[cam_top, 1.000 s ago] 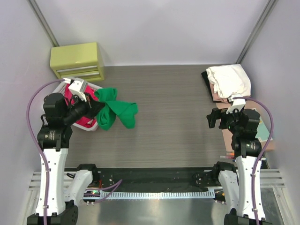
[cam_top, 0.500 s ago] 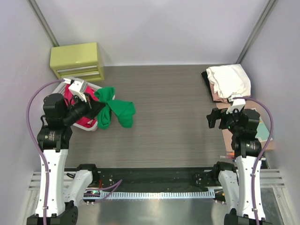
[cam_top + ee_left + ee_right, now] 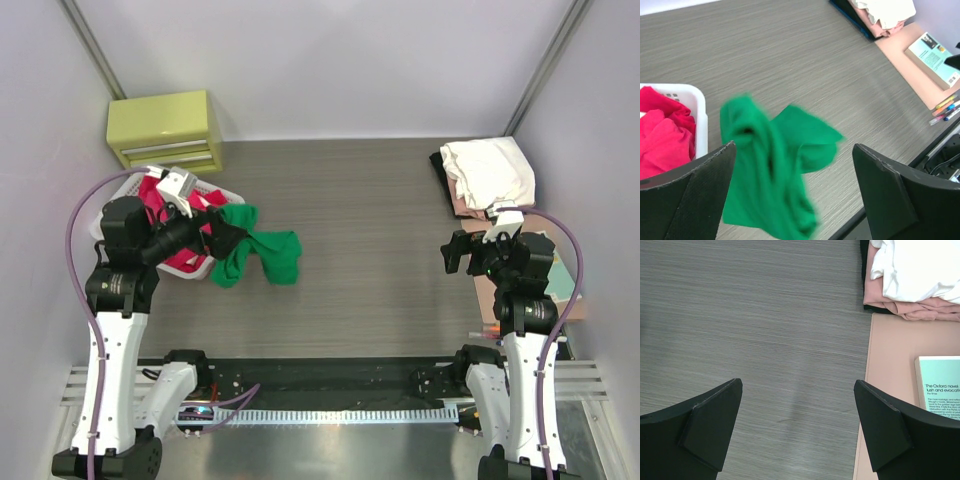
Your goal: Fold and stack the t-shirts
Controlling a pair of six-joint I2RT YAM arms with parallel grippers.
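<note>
The left gripper (image 3: 794,150) is just springing wide, and the green t-shirt (image 3: 268,254) is dropping to the table (image 3: 380,220) at the basket's (image 3: 699,125) three o'clock, freed for flattening; the right gripper (image 3: 797,385) is idling agape

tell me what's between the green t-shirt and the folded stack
Nothing: in the top view only bare grey table separates the green t-shirt from the folded stack.
</note>
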